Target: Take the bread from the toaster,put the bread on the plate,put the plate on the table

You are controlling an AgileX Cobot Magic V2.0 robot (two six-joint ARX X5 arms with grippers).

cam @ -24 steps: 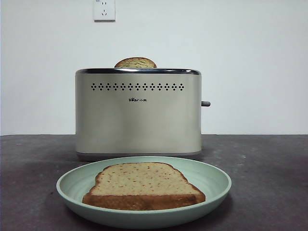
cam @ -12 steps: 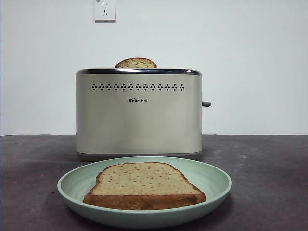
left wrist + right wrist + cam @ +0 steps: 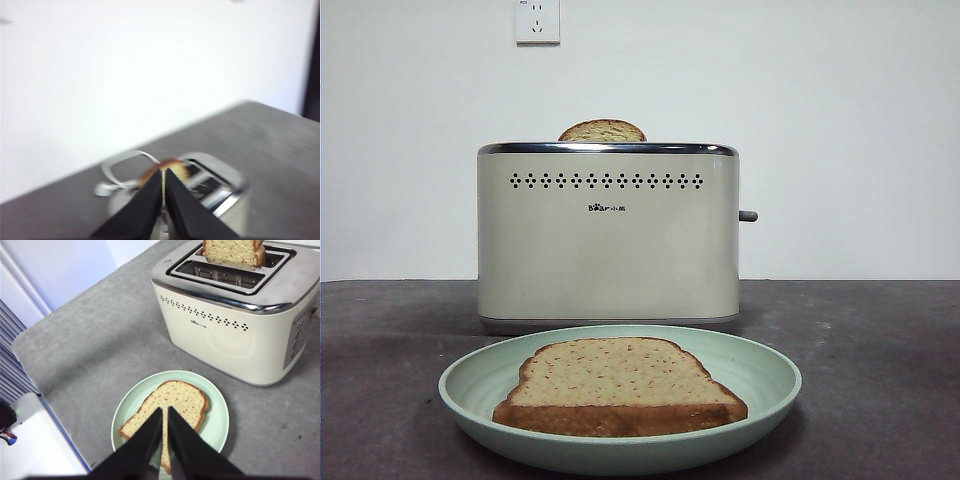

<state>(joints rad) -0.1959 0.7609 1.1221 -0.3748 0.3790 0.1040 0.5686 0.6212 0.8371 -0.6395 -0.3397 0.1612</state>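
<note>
Plate with bread rests on desk.
Both grippers closed, empty; next, align squarely over the toaster slice.

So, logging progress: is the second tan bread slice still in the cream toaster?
In. The tan slice pokes up from a slot of the cream toaster; another slice lies on the plate.

The dark table carries the cream toaster and, before it, the pale-green plate.
</note>
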